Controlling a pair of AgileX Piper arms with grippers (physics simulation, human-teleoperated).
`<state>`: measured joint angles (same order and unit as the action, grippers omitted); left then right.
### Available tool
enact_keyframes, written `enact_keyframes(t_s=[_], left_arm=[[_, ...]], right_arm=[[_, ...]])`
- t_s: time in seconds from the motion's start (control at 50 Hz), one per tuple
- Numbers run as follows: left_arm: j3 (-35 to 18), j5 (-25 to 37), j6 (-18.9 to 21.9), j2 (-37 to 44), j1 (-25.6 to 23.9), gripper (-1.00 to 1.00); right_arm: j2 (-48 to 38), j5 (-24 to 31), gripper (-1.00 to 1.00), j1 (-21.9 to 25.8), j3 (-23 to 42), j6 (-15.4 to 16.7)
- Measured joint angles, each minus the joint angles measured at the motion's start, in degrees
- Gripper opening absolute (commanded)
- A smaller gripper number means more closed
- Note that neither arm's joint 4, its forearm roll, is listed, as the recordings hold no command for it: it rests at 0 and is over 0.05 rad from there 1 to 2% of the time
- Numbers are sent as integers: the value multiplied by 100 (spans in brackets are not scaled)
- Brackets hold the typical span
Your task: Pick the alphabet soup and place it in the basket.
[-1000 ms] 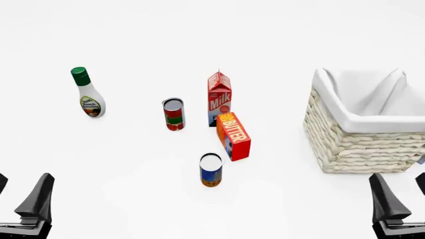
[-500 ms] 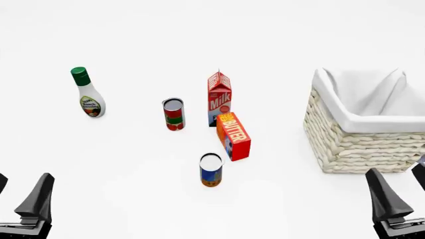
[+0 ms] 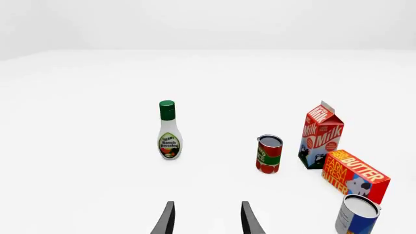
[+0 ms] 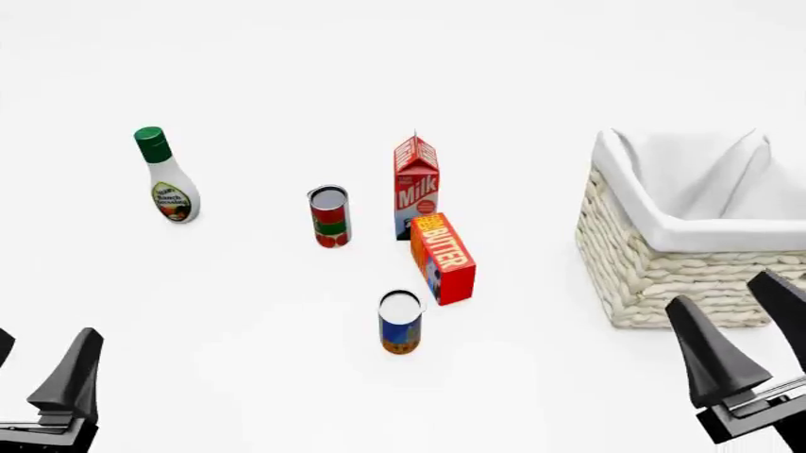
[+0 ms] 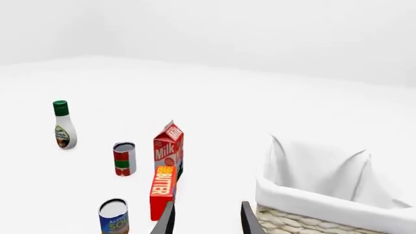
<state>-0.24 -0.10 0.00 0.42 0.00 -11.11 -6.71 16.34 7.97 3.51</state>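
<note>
Soup (image 4: 399,323): upright on the table (image 4: 252,311), near centre, free of both claws; just near-left of the butter (image 4: 444,258).
Basket (image 4: 686,274): far right, well apart from the soup, white cloth over the rim.
Left gripper (image 4: 38,373): near-left corner, fingers spread wide, holding nothing.
Right gripper (image 4: 737,326): near-right, just in front of the basket, fingers spread wide, holding nothing.
Others: milk (image 4: 416,186) behind the butter; red-green can (image 4: 328,216) left of the milk; dressing bottle (image 4: 165,176) far left.
</note>
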Motion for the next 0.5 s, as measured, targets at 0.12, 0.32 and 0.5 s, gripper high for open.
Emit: enact_keyframes(t_s=[0.12,0.32,0.5], left_arm=[[0,0,0,0,0,100],[0,0,0,0,0,100],[0,0,0,0,0,100]], right_arm=[[-321,-254,100,230,82,46],[-821,-645,100,558,198,108],[-1236,-964,100,799,274,144]])
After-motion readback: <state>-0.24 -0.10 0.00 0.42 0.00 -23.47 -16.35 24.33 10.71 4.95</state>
